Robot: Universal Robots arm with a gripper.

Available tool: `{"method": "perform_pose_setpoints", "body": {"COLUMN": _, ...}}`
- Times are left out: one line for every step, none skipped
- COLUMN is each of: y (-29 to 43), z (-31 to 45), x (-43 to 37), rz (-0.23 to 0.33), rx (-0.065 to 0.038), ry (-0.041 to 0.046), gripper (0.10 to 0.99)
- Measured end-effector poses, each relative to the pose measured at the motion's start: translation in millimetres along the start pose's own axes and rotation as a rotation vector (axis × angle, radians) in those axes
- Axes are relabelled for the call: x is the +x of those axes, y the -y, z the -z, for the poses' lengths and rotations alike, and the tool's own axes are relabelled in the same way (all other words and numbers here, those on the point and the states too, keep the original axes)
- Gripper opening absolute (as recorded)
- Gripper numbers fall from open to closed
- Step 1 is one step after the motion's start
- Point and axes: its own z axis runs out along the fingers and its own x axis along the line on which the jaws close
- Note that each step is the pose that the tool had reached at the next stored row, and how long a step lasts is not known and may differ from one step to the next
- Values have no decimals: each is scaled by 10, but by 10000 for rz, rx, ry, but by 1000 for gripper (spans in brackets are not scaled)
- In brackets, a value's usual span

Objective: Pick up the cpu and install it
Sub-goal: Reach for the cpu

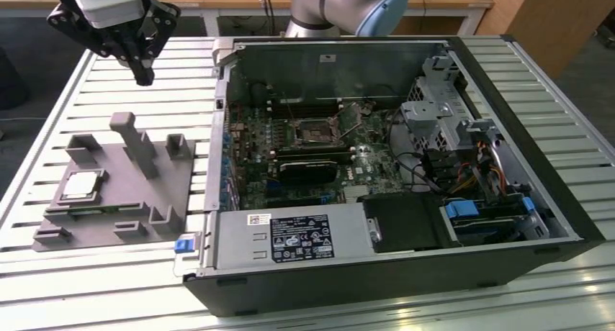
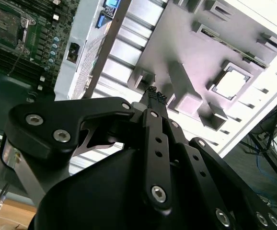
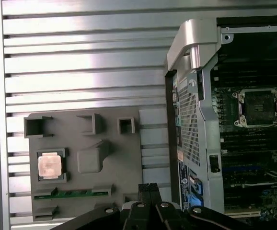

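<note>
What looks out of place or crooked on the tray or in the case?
Nothing stands out. The cpu lies flat and square in its recess on the grey tray, the socket looks empty, and the shut gripper hangs above the table, holding nothing.

Your gripper [image 1: 142, 76] hangs at the exterior view's upper left, pointing down, with its black linkage spread wide above the tips. In both wrist views its fingertips [image 3: 144, 188] are pressed together with nothing between them. Your arm [image 1: 332, 11] shows as a bent silver-grey joint farther back.
</note>
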Motion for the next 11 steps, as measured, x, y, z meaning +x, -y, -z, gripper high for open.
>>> {"method": "perform_pose_setpoints", "body": {"y": 1, "z": 0, "x": 14, "rz": 0, "rx": -1, "ry": 0, "gripper": 106}}
{"method": "perform_pose_setpoints", "body": {"y": 2, "z": 1, "x": 29, "rz": 1, "rx": 0, "ry": -1, "gripper": 106}}
{"method": "perform_pose_setpoints", "body": {"y": 3, "z": 1, "x": 45, "rz": 0, "rx": 0, "ry": 0, "gripper": 106}}
{"method": "perform_pose_setpoints", "body": {"y": 5, "z": 1, "x": 61, "rz": 0, "rx": 0, "ry": 0, "gripper": 106}}
{"method": "perform_pose_setpoints", "body": {"y": 6, "z": 2, "x": 75, "rz": 0, "rx": 0, "ry": 0, "gripper": 106}}
{"method": "perform_pose_setpoints", "body": {"y": 7, "z": 2, "x": 89, "rz": 0, "rx": -1, "ry": 0, "gripper": 106}}
{"method": "perform_pose_setpoints", "body": {"y": 8, "z": 2, "x": 104, "rz": 0, "rx": -1, "ry": 0, "gripper": 106}}
{"method": "perform_pose_setpoints", "body": {"y": 9, "z": 2, "x": 119, "rz": -1, "rx": 0, "ry": 0, "gripper": 106}}
{"method": "perform_pose_setpoints", "body": {"y": 10, "z": 2, "x": 134, "rz": -1, "rx": 0, "ry": 0, "gripper": 106}}
{"method": "perform_pose_setpoints", "body": {"y": 11, "z": 2, "x": 150, "rz": 0, "rx": -1, "ry": 0, "gripper": 106}}
{"method": "perform_pose_setpoints", "body": {"y": 13, "z": 3, "x": 167, "rz": 0, "rx": 0, "ry": -1, "gripper": 106}}
